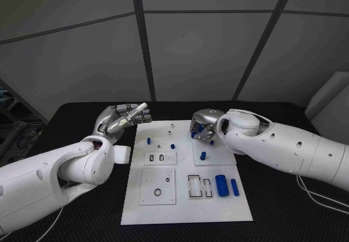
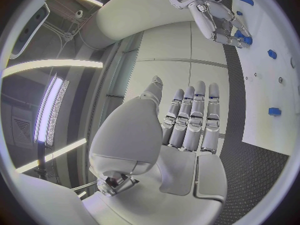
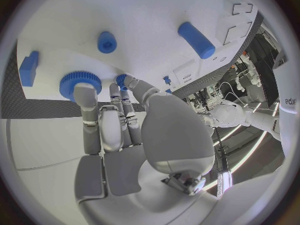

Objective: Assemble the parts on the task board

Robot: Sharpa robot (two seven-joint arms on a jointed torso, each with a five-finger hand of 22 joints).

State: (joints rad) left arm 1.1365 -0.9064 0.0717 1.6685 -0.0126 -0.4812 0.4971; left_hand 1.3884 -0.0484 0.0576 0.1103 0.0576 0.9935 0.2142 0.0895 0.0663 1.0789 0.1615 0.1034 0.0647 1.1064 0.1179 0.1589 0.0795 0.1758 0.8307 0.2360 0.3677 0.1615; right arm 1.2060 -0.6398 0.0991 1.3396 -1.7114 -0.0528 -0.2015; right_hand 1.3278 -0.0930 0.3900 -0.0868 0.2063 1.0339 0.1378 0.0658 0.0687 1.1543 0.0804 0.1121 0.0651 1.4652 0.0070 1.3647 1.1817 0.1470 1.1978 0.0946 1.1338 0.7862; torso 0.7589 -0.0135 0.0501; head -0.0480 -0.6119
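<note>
Your right hand [image 1: 202,129] sits over the far right part of the white board [image 1: 186,209], fingers pointing down at it. In the right wrist view that hand [image 3: 119,130] has its fingertips [image 3: 83,91] touching a blue gear [image 3: 74,80] that lies flat on the board [image 3: 144,15]; a second fingertip sits at a smaller blue piece [image 3: 121,79] just beside the gear. Whether you've actually pinched the gear or only rest on it, I can't tell.

Around that hand, same view: a blue round peg [image 3: 107,42] standing up, a blue cylinder [image 3: 195,40] standing upright, and a blue block [image 3: 28,68] near the board's edge.

Your left hand [image 1: 125,117] hovers at the far left corner of the board, off its edge, above the black table [image 1: 291,212]. In the left wrist view that hand [image 2: 187,122] shows its fingers straight and side by side, nothing in it, so it's open. The same view catches your right hand [image 2: 225,27] touching blue pieces on the board [image 2: 275,70].

Further out in the head view: small blue pegs [image 1: 149,140] stand in the middle of the board, one more blue peg [image 1: 204,155] on the right plate. Near you lie a fat blue cylinder [image 1: 222,185] and a thinner blue one [image 1: 234,187] side by side, next to rectangular slots [image 1: 194,186]. A black ring [image 1: 158,192] lies on the near left plate.
</note>
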